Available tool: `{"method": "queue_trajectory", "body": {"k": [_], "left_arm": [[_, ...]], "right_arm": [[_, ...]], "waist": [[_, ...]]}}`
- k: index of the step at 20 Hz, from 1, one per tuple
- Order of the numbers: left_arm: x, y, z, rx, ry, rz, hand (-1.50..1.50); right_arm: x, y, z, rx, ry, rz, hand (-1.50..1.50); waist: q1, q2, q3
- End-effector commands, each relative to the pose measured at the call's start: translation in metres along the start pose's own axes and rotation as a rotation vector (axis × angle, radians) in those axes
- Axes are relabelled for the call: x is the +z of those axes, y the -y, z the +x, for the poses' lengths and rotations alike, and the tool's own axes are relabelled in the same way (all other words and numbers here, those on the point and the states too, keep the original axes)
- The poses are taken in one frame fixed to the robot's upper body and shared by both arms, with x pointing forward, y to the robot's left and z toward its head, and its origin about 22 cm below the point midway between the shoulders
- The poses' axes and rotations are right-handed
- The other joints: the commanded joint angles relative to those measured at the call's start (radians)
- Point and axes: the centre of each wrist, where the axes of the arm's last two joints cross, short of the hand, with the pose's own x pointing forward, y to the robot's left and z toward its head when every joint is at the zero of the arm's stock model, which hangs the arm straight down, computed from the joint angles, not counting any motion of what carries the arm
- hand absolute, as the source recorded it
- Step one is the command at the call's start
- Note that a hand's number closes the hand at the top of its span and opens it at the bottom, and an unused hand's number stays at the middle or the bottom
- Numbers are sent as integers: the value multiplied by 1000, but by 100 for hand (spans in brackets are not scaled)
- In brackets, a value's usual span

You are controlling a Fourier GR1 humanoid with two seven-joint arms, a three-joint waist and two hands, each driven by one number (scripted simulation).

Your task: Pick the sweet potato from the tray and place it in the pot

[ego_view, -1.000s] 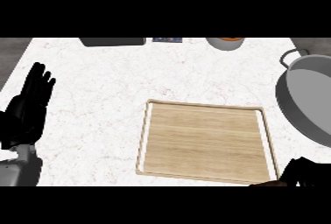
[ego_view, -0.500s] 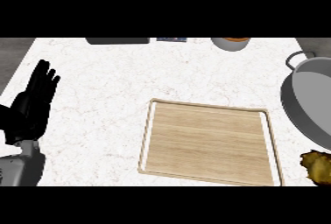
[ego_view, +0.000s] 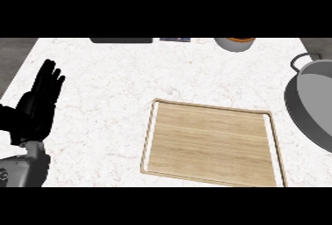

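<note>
Looking down from the head view, I see the wooden tray (ego_view: pixel 211 145) lying bare near the middle of the table (ego_view: pixel 130 79), with no sweet potato on it or anywhere else in view, and my right hand does not show at all. I cannot say from here where the sweet potato is; I judge it is most likely in the unseen right hand, somewhere off the frame toward four o'clock, which would put me in the carry step between pick and place. The grey pot (ego_view: pixel 311 105) sits at three o'clock, cut by the edge, and what shows of its inside holds nothing. My left hand (ego_view: pixel 39 105) rests at nine o'clock, fingers straight and apart, holding nothing. The next move calls for bringing the right hand over the pot's rim and releasing only once it is well inside. At twelve o'clock I make out a dark flat object (ego_view: pixel 121 40), a small dark item (ego_view: pixel 175 39) and a grey bowl (ego_view: pixel 235 43); no writing or label is readable on any of them.
</note>
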Motion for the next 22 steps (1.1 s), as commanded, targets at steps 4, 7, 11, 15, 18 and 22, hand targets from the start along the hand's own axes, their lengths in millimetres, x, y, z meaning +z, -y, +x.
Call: {"method": "queue_trajectory", "body": {"k": [4, 7, 11, 15, 18, 22], "left_arm": [[-6, 1, 19, -1, -5, -3, 0], [-9, 3, 7, 9, 19, -21, 0], [-4, 3, 8, 0, -7, -25, 0], [-21, 3, 3, 3, 11, -22, 0], [-5, -8, -2, 10, 7, -28, 0], [1, 15, -17, 16, -3, -47, 0]], "right_arm": [[-38, -8, -43, 68, -4, -64, 150], [-38, 2, -49, 381, -1, -149, 150], [-60, -17, -86, 418, -47, -143, 150], [-91, -20, -98, 427, -52, -116, 150], [-84, -28, -123, 368, -129, -62, 150], [-86, -56, -129, 263, -253, 29, -150]], "waist": [[11, 2, 1], [29, 13, 1], [32, 7, 2], [29, 11, 2], [40, 10, 3], [37, 12, 3]]}}
